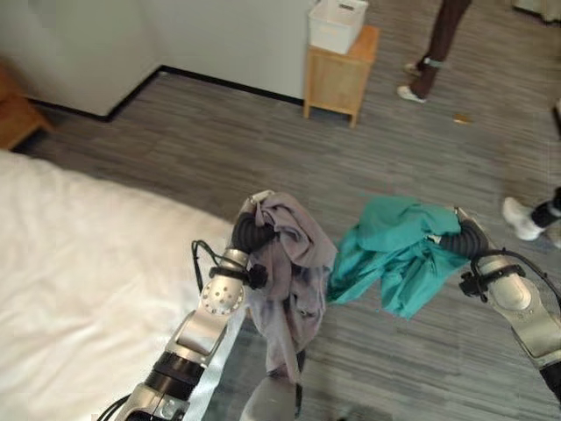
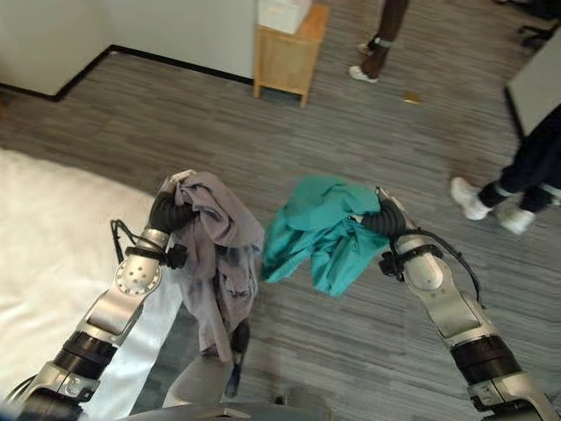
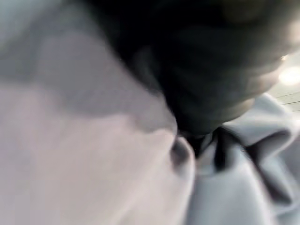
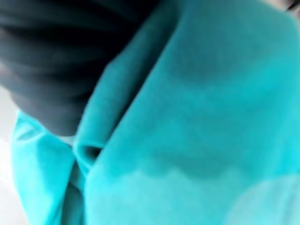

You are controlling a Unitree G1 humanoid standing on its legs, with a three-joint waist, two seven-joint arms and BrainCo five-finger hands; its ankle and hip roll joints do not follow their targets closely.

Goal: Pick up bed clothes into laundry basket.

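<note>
Grey garment [image 1: 289, 281] hangs long from the left hand [image 1: 254, 230], teal garment [image 1: 394, 250] bunches over the right hand [image 1: 465, 235]; cloth hides both hands' fingers. Farther ahead, slightly right-hand nearer, waits the white basket [image 1: 337, 24] on a wooden stand [image 1: 337, 83].

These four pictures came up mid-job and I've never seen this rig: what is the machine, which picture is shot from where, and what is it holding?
It is a two-legged humanoid robot with two silver-grey arms. The two wide pictures come from a stereo camera on its head, looking down. The two close-up pictures come from cameras on its wrists, pressed against cloth.

The left hand carries a grey garment that drapes over it and hangs down. The right hand carries a teal garment the same way. Cloth hides the fingers of both hands, so the grip itself cannot be read.

A white bed lies on the robot's left. Farther off, a white basket sits on a small wooden table. People's legs show on the floor beyond.
</note>
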